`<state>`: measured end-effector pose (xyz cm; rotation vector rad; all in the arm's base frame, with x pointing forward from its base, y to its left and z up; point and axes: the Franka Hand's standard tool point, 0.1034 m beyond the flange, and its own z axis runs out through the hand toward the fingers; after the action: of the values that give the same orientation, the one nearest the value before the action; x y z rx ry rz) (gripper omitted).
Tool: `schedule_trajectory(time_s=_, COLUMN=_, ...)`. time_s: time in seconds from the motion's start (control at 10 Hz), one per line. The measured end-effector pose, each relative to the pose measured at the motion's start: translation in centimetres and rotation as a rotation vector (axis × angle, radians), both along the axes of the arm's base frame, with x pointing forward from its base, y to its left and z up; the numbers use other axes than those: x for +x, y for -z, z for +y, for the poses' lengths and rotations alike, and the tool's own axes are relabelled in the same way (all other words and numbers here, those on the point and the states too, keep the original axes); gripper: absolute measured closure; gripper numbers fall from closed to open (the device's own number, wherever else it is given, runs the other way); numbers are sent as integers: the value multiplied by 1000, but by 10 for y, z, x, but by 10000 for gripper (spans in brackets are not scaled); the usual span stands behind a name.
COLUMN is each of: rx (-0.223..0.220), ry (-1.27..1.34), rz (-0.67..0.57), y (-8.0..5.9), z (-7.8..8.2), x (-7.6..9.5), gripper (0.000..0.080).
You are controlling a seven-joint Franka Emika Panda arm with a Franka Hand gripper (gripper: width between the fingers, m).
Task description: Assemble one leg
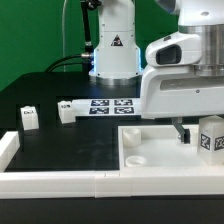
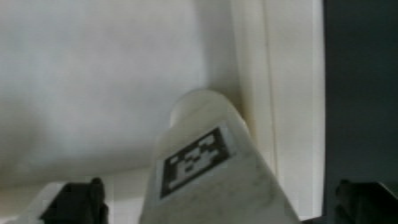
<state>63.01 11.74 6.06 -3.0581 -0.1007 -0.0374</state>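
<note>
A white leg (image 1: 211, 137) with a black-and-white marker stands on the large white panel (image 1: 160, 165) near the exterior view's right edge. My gripper (image 1: 196, 133) is low over it. In the wrist view the leg (image 2: 210, 165) lies between my two dark fingertips (image 2: 80, 203), with a gap showing on each side, and the gripper (image 2: 222, 208) is open. The panel (image 2: 98, 80) fills the background behind the leg. Two more white legs (image 1: 29, 118) (image 1: 66, 110) lie on the black table at the exterior view's left.
The marker board (image 1: 110, 104) lies in front of the robot base (image 1: 112, 50). A white rail (image 1: 60, 181) runs along the front edge, with a short piece (image 1: 8, 150) at the left. The panel has round corner sockets (image 1: 137, 158).
</note>
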Motion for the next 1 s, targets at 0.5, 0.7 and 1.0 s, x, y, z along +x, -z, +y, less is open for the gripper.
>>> schedule_trajectory(time_s=0.5, rx=-8, ry=-148, rz=-26, y=0, z=-4, x=2, gripper=447)
schedule_trajectory(time_s=0.7, rx=-8, ry=-139, rz=-25, y=0, z=-4, x=2, gripper=509)
schedule_trajectory(time_s=1.0, rx=-2, ry=-48, rz=-18, y=0, z=-6, x=3, gripper=509)
